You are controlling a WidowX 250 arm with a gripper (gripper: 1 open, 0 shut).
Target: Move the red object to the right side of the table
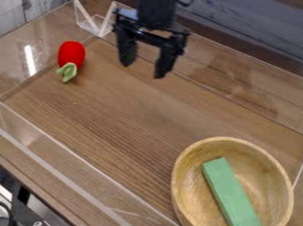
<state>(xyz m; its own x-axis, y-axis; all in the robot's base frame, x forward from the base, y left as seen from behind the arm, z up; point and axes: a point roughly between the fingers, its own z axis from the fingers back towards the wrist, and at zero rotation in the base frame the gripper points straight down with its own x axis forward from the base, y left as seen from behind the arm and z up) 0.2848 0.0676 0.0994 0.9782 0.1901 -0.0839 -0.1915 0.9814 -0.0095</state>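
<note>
The red object (72, 54), a small glossy strawberry toy with a light green leafy end toward the front, lies on the left part of the brown wood-grain table (141, 114). My gripper (144, 63) hangs above the back of the table, to the right of the strawberry and apart from it. Its two black fingers point down and stand open with nothing between them.
A round wooden bowl (189, 188) holding a green rectangular block (230, 196) sits at the front right corner. Low clear acrylic walls (56, 177) edge the table, with a folded clear piece (95, 19) at the back left.
</note>
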